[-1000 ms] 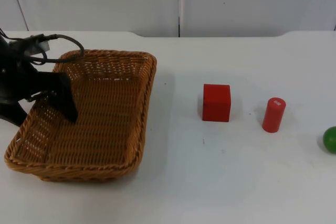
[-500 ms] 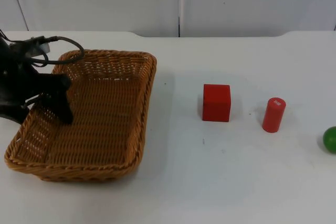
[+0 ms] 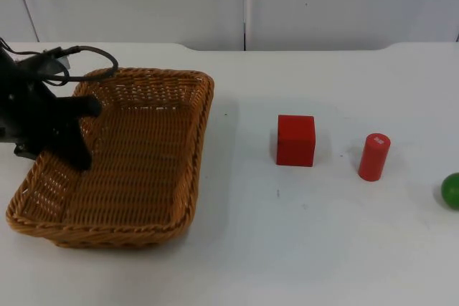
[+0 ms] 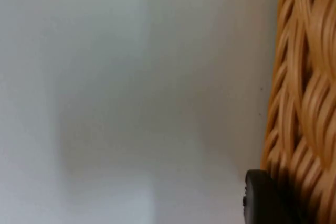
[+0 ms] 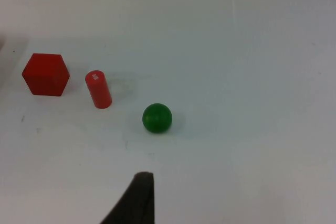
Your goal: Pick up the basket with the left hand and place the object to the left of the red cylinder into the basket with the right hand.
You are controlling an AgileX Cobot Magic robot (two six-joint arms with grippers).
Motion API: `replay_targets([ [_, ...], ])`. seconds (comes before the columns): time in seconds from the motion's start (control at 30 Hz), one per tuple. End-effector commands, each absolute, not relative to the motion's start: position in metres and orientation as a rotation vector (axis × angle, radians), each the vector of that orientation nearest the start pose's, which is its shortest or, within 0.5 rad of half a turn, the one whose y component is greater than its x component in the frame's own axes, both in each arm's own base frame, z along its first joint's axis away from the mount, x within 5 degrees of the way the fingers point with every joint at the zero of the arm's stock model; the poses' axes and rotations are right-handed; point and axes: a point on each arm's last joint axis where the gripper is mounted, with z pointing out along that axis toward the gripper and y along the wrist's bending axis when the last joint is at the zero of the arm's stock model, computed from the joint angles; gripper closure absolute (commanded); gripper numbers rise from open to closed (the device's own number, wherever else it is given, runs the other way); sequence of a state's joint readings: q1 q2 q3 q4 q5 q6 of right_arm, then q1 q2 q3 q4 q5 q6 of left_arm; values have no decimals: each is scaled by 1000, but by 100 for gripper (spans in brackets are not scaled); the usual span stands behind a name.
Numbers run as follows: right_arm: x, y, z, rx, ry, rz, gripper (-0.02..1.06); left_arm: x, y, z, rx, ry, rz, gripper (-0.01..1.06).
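Black left gripper [image 3: 72, 145] sits at wicker basket's [image 3: 143, 170] left rim, one finger inside the wall; whether it grips can't be told. Left wrist view: weave beside a fingertip [image 4: 262, 203], white table [image 4: 131, 103] alongside. Well to gripper's right: red cube [image 3: 296, 140], then red cylinder [image 3: 374, 156], then green ball [image 3: 451, 190]. Right gripper [image 5: 137, 203], opening unclear, hovers well back from the ball, w/ cylinder & cube beyond.
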State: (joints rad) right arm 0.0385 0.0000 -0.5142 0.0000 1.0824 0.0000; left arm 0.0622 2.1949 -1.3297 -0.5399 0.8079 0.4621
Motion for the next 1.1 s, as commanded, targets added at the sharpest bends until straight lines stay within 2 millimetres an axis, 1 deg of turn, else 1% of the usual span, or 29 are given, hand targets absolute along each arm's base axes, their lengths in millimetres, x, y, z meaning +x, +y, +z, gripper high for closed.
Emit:
replay_targets([
  [0.0,-7,0,280,-45,2046,18,-1,397,-12,85,0,3007,-610,76],
  [0.1,-7,0,280,-45,2046,18,-1,396,-12,85,1,3010,-613,77],
  [0.13,-7,0,280,-45,2046,18,-1,396,-13,85,2,3012,-616,79],
  [0.2,-7,0,280,-45,2046,18,-1,396,-13,86,3,3015,-623,91],
  [0.23,-7,0,280,-45,2046,18,-1,396,-13,86,3,3015,-623,91],
  [0.3,-7,0,280,-45,2046,18,-1,395,-14,87,-2,3015,-634,105],
  [0.47,-7,0,280,-45,2046,18,-1,394,-16,89,-18,3019,-673,105],
  [0.57,-7,0,280,-45,2046,18,-1,393,-19,100,-16,3018,-698,105],
  [0.6,-7,0,280,-45,2046,18,-1,393,-19,100,-16,3018,-698,105],
  [0.73,-7,0,280,-45,2046,18,-1,390,-21,134,-34,2972,-704,105],
  [0.77,-7,0,280,-45,2046,18,-1,390,-21,134,-34,2972,-704,105],
  [0.83,-7,0,280,-45,2046,18,-1,385,-22,157,-8,2958,-721,105],
  [0.87,-7,0,280,-45,2046,18,-1,382,-23,166,6,2953,-728,105],
  [0.9,-7,0,280,-45,2046,18,-1,380,-23,170,10,2954,-736,105],
  [0.93,-7,0,280,-45,2046,18,-1,376,-24,182,22,2955,-753,105],
  [0.97,-7,0,280,-45,2046,18,-1,376,-24,182,22,2955,-753,105],
  [1.03,-7,0,280,-45,2046,18,-1,371,-25,192,25,2956,-765,105],
  [1.07,-7,0,280,-45,2046,18,-1,367,-26,204,39,2949,-776,105],
])
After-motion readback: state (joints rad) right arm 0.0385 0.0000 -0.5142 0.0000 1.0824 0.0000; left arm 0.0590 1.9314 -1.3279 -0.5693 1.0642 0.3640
